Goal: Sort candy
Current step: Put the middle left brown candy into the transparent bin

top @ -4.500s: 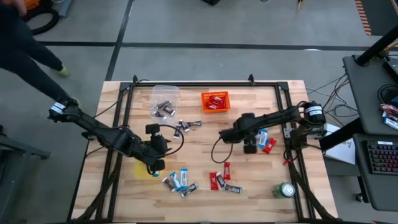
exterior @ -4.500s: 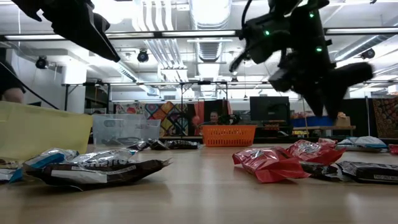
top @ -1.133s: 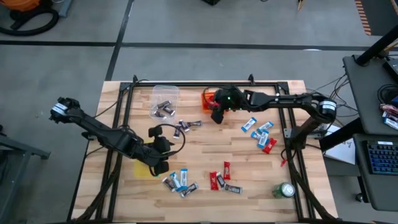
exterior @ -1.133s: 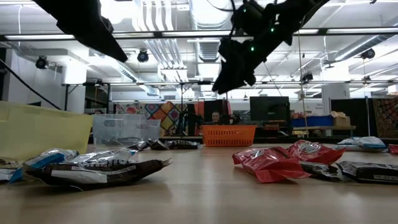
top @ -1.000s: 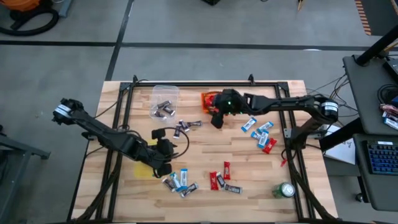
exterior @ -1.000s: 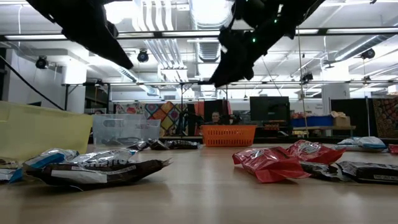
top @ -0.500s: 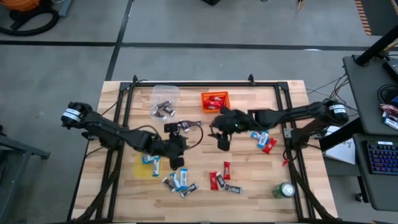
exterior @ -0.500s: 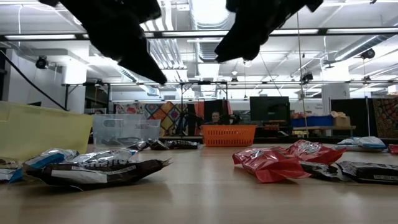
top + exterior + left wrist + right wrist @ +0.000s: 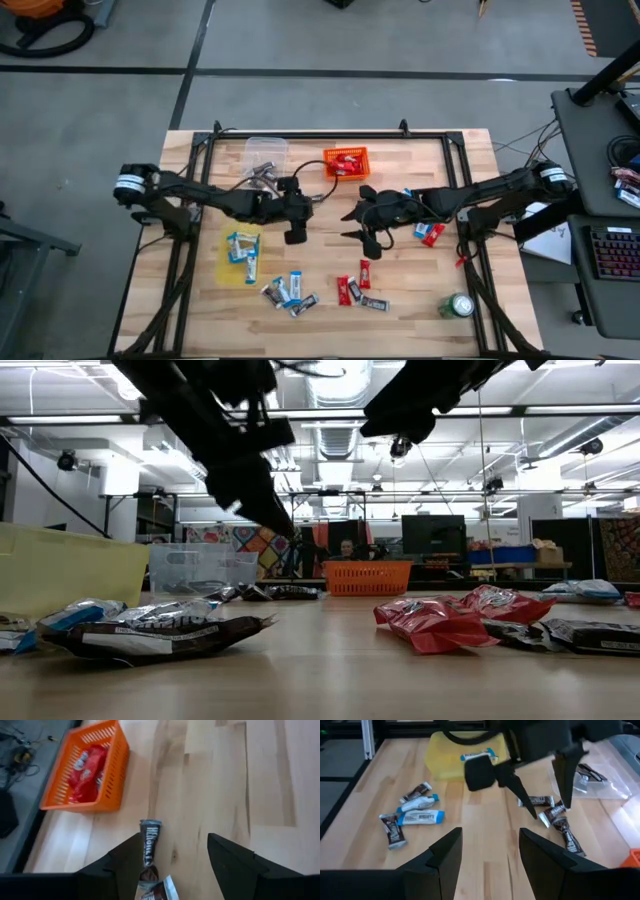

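Both arms have swung to mid-counter, left gripper (image 9: 296, 233) and right gripper (image 9: 366, 236) spread and empty; your bins (image 9: 345, 171) hold some candy (image 9: 290, 291), but most lies loose.

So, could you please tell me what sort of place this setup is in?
Probably a robotics lab or workshop: exposed ceiling ducts, a monitor on benches behind the wooden table, and a desk with a keyboard beside it.
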Controlling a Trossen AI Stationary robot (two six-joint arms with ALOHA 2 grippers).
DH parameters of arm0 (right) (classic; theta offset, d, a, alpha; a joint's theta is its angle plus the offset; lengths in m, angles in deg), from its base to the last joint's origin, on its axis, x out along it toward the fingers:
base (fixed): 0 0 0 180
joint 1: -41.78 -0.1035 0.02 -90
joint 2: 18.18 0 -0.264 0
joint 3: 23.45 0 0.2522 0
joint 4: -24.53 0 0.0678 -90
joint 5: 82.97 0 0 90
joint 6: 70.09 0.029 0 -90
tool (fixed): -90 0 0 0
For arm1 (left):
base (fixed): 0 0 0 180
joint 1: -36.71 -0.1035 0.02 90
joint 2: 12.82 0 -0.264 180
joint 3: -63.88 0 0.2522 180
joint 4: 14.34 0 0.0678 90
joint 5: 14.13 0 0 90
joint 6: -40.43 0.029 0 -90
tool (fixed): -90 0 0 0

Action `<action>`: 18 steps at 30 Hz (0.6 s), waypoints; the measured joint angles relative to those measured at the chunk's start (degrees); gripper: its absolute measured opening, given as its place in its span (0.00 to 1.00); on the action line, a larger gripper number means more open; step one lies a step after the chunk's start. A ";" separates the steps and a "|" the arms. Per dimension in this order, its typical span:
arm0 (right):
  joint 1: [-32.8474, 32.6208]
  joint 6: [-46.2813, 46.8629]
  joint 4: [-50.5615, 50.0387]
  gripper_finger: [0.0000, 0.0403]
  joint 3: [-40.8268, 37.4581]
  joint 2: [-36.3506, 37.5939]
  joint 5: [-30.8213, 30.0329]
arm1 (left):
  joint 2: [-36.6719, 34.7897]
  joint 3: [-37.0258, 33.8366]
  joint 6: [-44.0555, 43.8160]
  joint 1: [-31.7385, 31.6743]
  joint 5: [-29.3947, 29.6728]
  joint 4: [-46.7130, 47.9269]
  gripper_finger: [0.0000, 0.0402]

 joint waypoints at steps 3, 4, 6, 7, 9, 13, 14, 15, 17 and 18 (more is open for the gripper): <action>-0.07 0.22 0.50 0.45 -0.18 -0.51 -0.05 | 2.89 -0.02 1.32 -2.21 -0.99 -2.70 0.50; -0.06 0.47 0.45 0.45 -0.18 -0.77 -0.05 | 3.89 -0.02 1.67 -2.96 -1.02 -3.64 0.50; -0.04 0.72 0.37 0.45 -0.24 -1.02 -0.03 | 5.96 -0.04 2.19 -4.38 -1.01 -5.42 0.50; -0.06 0.83 0.30 0.45 -0.29 -1.02 -0.05 | 6.86 -0.05 2.29 -5.00 -1.01 -6.01 0.50; -0.17 0.86 0.58 0.45 -0.29 -0.99 -0.04 | 8.32 -0.06 2.31 -6.24 -1.00 -6.93 0.50; -0.17 0.87 0.44 0.45 -0.33 -0.87 -0.01 | 10.92 -0.06 2.31 -7.95 -1.00 -7.14 0.50; -0.15 0.87 0.51 0.45 -0.34 -0.84 -0.01 | 11.38 -0.06 2.30 -8.16 -1.00 -7.15 0.50; -0.17 0.87 0.55 0.45 -0.34 -0.86 0.02 | 11.88 -0.06 2.29 -8.24 -1.00 -7.11 0.50; -0.15 0.87 0.53 0.45 -0.34 -0.91 0.01 | 12.56 -0.06 2.29 -8.25 -1.02 -7.13 0.50; -0.16 0.87 0.51 0.45 -0.34 -0.91 0.00 | 12.82 -0.06 2.30 -8.25 -1.02 -7.31 0.50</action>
